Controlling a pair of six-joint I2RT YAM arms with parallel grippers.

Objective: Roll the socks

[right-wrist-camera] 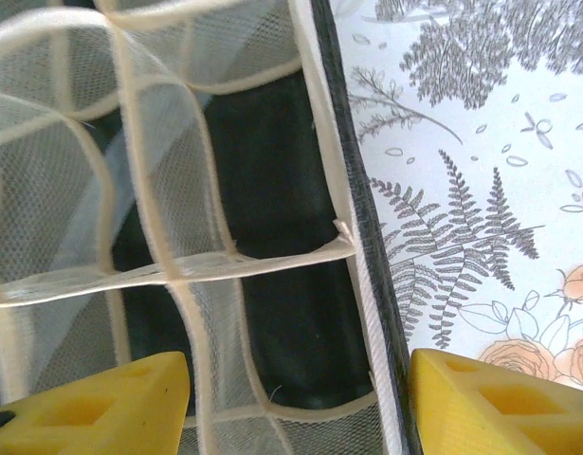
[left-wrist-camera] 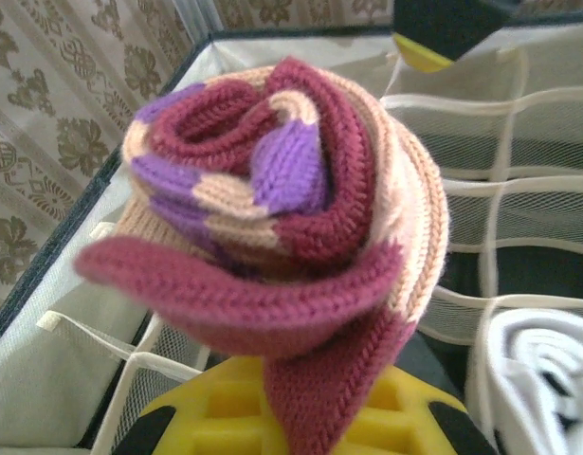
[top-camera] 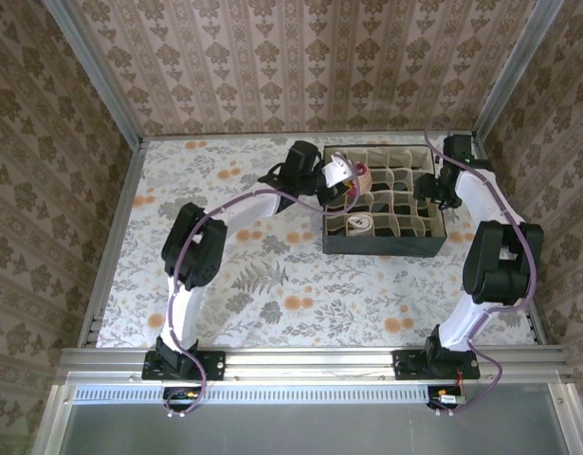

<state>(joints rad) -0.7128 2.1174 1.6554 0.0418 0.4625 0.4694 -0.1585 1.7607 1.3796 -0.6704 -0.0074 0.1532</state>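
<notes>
The left gripper (top-camera: 345,175) is pinched on the rolled tan-and-maroon sock (left-wrist-camera: 272,209) above the divider box's (top-camera: 386,246) left end; the cream sock (top-camera: 362,226) lies rolled in a front-left cell; the right gripper (right-wrist-camera: 296,403), spread, straddles the box's right wall.

Looks down on a side wall of a dark organiser box (right-wrist-camera: 359,213), running top to bottom. Straddles that wall with the right hand (right-wrist-camera: 296,408) spread wide: one yellow fingertip (right-wrist-camera: 92,403) over the cells, the other over the surface (right-wrist-camera: 481,142). Inside the wall, cream-trimmed mesh dividers (right-wrist-camera: 130,275) above a dark floor, cells bare. Outside it, grey fern and orange rose print on pale cloth.
</notes>
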